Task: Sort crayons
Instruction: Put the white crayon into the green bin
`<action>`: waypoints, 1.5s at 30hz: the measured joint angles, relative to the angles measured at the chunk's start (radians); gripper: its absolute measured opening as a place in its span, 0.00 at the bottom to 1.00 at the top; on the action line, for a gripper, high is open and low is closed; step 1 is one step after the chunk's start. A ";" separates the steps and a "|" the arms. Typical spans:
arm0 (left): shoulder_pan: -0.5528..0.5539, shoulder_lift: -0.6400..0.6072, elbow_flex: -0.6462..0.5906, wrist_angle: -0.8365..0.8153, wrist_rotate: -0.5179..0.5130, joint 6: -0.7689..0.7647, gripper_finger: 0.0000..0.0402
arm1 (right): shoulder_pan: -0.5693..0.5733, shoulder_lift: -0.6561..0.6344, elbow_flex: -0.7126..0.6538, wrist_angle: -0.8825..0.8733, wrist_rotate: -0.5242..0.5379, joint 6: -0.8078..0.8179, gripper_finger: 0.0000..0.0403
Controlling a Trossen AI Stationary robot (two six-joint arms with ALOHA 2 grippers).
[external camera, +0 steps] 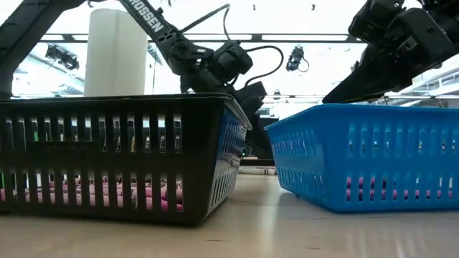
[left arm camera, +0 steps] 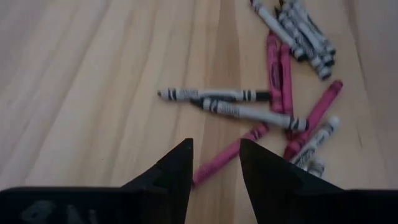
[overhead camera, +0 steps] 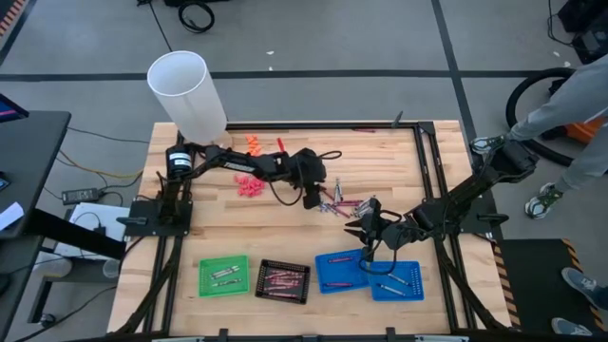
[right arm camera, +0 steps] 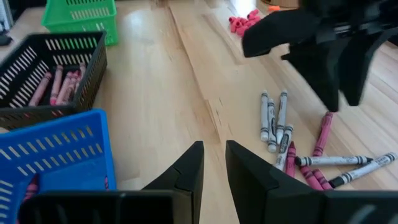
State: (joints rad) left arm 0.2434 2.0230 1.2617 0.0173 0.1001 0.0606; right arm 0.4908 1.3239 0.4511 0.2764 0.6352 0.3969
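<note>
Mid-pick: left gripper (left arm camera: 214, 163), jaws parted and empty, poised over a pink crayon (left arm camera: 230, 153); next, lower and close, while right gripper (right arm camera: 213, 163), narrow and empty, waits near the blue tray (overhead camera: 344, 272).

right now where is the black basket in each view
high view: the black basket sits at the near edge, between the green basket and the blue basket.
low view: fills the left side.
left wrist view: not in it.
right wrist view: at the left edge, crayons inside.
shared landmark: the blue basket beside it.
</note>
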 joint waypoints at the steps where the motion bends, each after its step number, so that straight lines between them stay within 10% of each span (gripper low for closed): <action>1: -0.002 0.008 0.027 -0.023 -0.003 -0.004 0.34 | 0.000 0.000 0.000 0.000 0.000 0.000 0.19; 13: -0.041 0.149 0.329 -0.393 -0.081 0.017 0.26 | 0.011 0.000 0.000 -0.007 -0.007 0.000 0.19; 37: -0.064 0.169 0.344 -0.609 -0.027 0.217 0.26 | 0.023 -0.002 0.000 -0.016 -0.002 0.001 0.19; 45: -0.073 0.167 0.398 -0.619 -0.052 0.072 0.26 | 0.023 -0.002 0.000 -0.014 0.000 0.000 0.19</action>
State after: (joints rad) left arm 0.1700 2.1902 1.6597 -0.6014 0.0486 0.1321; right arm 0.5133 1.3224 0.4511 0.2623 0.6350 0.3973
